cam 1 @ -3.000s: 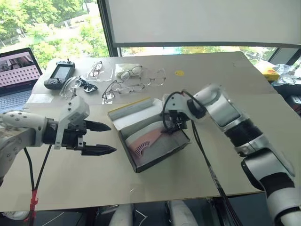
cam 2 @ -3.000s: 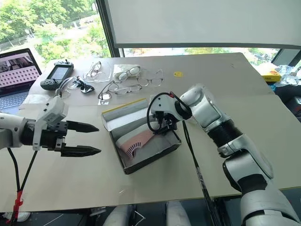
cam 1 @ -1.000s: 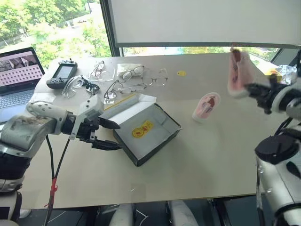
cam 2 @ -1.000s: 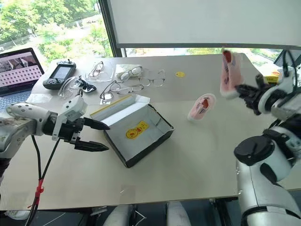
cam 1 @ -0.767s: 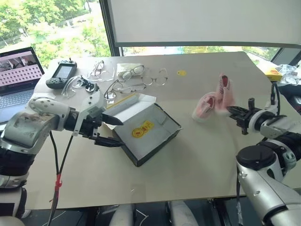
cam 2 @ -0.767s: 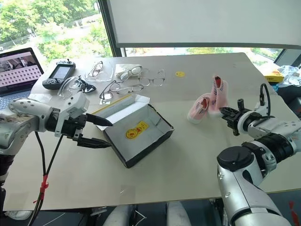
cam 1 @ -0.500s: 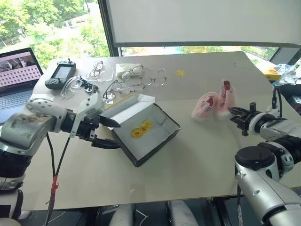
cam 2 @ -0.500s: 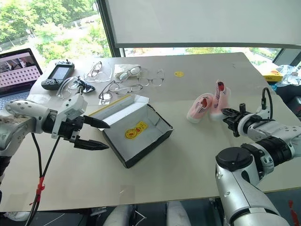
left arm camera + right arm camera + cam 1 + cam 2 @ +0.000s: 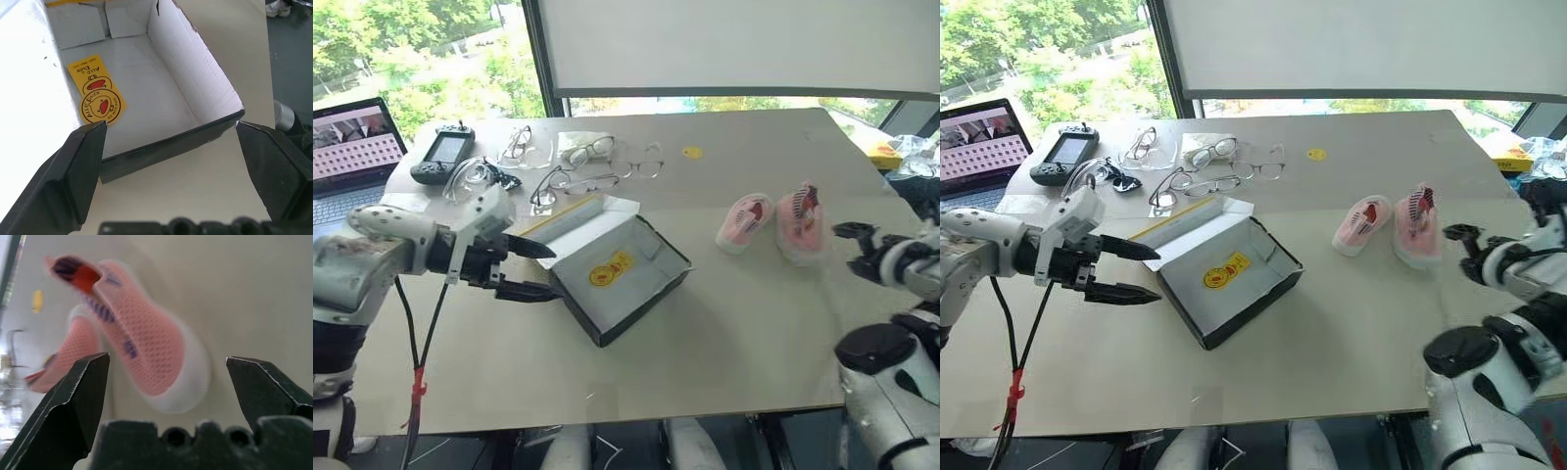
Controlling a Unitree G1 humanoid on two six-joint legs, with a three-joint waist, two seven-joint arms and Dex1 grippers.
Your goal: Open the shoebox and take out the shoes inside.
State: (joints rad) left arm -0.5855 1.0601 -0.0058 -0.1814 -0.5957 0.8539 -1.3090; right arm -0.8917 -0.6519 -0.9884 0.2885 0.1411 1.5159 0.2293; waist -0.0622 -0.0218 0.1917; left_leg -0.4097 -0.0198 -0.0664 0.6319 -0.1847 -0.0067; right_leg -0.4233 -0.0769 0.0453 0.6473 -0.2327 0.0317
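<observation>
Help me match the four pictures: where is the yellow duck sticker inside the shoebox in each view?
Left eye: sticker on the white floor of the shoebox, left of centre.
Right eye: sticker in the same spot.
Left wrist: sticker beyond the near black wall.
Right wrist: not in it; shoes there.
Shared landmark: the shoebox's black near wall.

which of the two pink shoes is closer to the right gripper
The shoe farther from the open shoebox, on the table's right side. It lies just in front of the open right gripper; the other shoe sits beside it, nearer the box.
</observation>
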